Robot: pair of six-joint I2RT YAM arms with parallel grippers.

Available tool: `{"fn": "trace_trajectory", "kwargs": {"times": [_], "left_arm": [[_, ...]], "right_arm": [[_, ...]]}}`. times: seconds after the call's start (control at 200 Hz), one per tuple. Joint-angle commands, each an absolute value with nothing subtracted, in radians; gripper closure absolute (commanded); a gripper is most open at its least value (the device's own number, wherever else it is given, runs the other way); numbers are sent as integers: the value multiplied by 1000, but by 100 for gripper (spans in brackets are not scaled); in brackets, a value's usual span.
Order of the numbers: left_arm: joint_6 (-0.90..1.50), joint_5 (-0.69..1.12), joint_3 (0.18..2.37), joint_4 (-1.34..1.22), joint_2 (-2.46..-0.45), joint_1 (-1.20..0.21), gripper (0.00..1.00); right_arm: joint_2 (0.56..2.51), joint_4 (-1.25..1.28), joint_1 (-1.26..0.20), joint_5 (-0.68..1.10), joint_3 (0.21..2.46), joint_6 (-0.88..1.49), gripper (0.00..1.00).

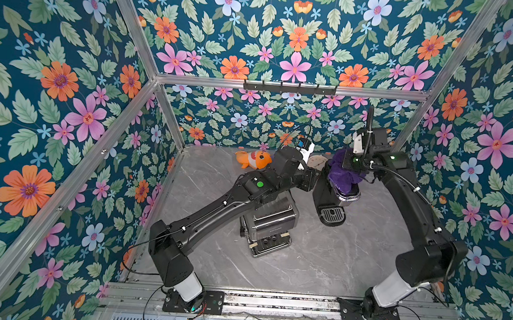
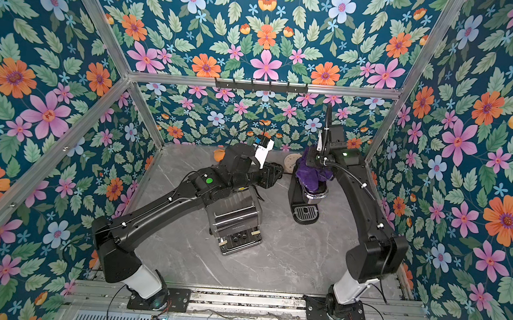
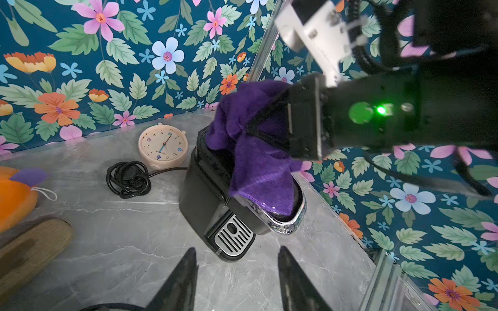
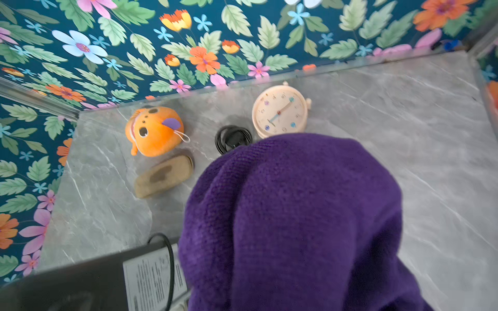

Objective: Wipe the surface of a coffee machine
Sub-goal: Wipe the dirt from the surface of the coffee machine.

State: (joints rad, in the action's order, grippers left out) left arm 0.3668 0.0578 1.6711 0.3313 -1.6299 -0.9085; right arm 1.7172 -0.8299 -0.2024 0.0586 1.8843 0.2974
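**Cloth pressed on the machine's top, spare arm standing by**

The coffee machine [image 3: 199, 188] stands upright toward the far right corner of the table [image 1: 319, 264], with its drip grille facing the near edge. A purple cloth [image 3: 258, 150] is draped over its top and spills down the chrome-rimmed front. The right gripper [image 3: 258, 121] comes in from above with its fingers clamped on a bunch of that cloth. Judging by this hold, the bunching gives the arm a padded wad to drag across the lid without the jaws touching the plastic.

The left gripper [image 3: 237, 251] hovers to the left of the machine, near its top, with its jaws apart and empty. It is probably there to steady the body if wiping pushes it.

Behind the machine, near the back edge, a cream clock [image 3: 163, 146] lies flat beside the coiled power cord [image 3: 128, 179]. Further along are an orange plush fish [image 4: 153, 130] and a tan oblong piece [image 4: 164, 176]. All of them are apart from the wiping path. A second dark appliance [image 1: 270, 226] sits mid-table under the left arm.
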Motion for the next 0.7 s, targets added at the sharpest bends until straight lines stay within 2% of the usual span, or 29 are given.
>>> {"fn": "trace_trajectory", "kwargs": {"times": [0.0, 0.105, 0.235, 0.695], "left_arm": [[350, 73, 1687, 334, -1643, -904, 50], [348, 88, 1697, 333, -1657, -899, 50], [346, 97, 1701, 336, -1661, -896, 50], [376, 130, 1660, 313, -1643, -894, 50]], "right_arm": [[1827, -856, -191, 122, 2000, 283, 100], [1897, -902, -184, 133, 2090, 296, 100], [1883, -884, -153, 136, 2042, 340, 100], [1515, -597, -76, 218, 1420, 533, 100]]}}
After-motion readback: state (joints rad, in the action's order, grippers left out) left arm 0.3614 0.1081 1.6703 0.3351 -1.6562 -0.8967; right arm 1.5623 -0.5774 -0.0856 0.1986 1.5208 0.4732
